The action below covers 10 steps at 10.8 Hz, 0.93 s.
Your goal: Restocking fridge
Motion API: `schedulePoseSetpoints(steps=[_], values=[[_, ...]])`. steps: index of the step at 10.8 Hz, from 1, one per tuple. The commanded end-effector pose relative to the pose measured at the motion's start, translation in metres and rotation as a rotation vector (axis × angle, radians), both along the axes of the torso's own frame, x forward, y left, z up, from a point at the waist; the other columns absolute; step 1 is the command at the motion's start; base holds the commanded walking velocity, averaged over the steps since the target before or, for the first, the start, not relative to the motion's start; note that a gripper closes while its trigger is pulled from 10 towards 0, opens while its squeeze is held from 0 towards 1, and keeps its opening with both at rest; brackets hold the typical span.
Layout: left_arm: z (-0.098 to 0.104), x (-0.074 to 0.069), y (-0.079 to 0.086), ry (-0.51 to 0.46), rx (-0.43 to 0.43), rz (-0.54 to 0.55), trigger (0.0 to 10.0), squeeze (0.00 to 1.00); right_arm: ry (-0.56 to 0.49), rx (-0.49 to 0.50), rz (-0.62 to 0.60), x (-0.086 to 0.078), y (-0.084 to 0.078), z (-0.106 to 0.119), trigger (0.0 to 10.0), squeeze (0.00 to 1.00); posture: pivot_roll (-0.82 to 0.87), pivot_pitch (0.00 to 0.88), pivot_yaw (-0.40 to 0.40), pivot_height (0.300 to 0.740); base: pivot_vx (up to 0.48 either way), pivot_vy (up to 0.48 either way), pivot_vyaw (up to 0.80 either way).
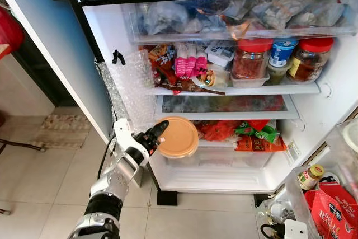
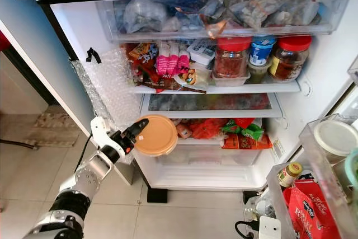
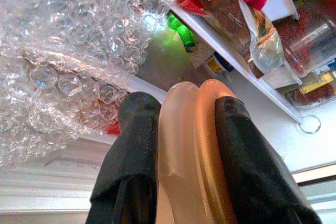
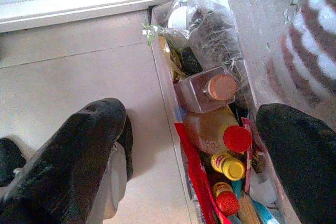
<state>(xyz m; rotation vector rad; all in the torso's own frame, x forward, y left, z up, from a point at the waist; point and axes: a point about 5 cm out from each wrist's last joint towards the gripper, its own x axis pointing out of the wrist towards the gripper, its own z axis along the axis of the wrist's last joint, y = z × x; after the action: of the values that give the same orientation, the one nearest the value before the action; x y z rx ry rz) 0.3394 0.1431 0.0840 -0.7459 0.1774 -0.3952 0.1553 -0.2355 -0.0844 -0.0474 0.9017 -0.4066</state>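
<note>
Left end effector [image 1: 158, 136] grips smooth round tan lid [image 1: 178, 137].

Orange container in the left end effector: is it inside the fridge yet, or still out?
Still out. The left end effector holds the orange container by its edge, in front of the lower shelf, not resting on it.

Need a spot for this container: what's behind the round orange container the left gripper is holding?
Behind the orange container in the left gripper is the lower fridge shelf with red and green packets. The shelf's left end is hidden by the container.
</note>
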Motion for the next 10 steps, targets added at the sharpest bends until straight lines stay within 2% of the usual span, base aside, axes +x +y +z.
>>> schedulePoseSetpoints(steps=[1,4,10], values=[[-0.001,-0.001,0.003,-0.008,0.029,0.000,10.0,0.00,0.009,0.002,0.000,-0.003,0.001,-0.002,10.0,0.00,-0.05,0.017,0.084,0.740,0.000,-0.270,0.00],[-0.003,-0.003,0.002,-0.003,0.032,-0.008,10.0,0.00,0.021,0.007,0.002,-0.007,0.000,-0.003,10.0,0.00,-0.05,0.000,0.085,0.740,0.000,-0.266,0.00],[-0.002,-0.003,0.002,-0.005,0.034,-0.012,10.0,0.00,0.055,0.021,-0.006,-0.016,-0.003,-0.006,10.0,0.00,-0.05,0.028,0.081,0.740,0.000,-0.266,0.00]])
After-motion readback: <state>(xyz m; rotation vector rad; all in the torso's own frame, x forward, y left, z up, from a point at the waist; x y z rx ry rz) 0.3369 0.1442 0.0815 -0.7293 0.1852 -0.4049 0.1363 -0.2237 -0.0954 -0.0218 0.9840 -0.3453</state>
